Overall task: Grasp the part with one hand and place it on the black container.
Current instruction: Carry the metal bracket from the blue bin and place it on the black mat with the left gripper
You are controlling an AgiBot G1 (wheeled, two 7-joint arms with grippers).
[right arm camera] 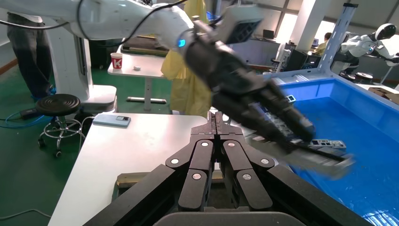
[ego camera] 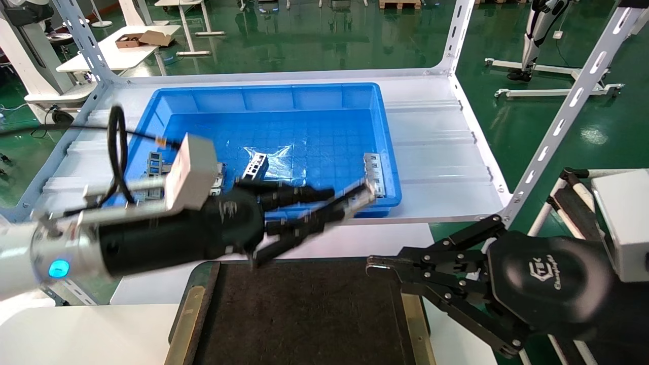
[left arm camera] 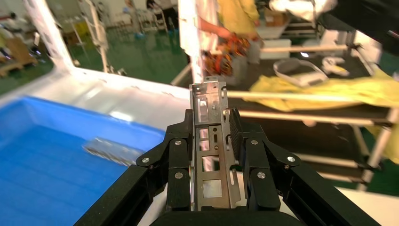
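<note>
My left gripper point(ego camera: 340, 202) is shut on the part point(ego camera: 363, 193), a narrow grey metal channel with rectangular cutouts. It holds the part in the air over the front rim of the blue bin, just beyond the black container point(ego camera: 304, 314). In the left wrist view the part point(left arm camera: 210, 141) sits upright between the two black fingers point(left arm camera: 178, 155). The right wrist view shows the left arm point(right arm camera: 235, 84) carrying the part point(right arm camera: 329, 160). My right gripper point(ego camera: 373, 263) is shut and empty, hovering at the black container's right edge; it also shows in its own wrist view point(right arm camera: 216, 123).
The blue bin point(ego camera: 385, 152) stands behind the container on a white shelf and holds more metal parts point(ego camera: 255, 166) point(ego camera: 375, 172) point(ego camera: 154, 165). White slotted frame posts point(ego camera: 563, 121) rise at the shelf corners. A brass strip point(ego camera: 185, 324) edges the container.
</note>
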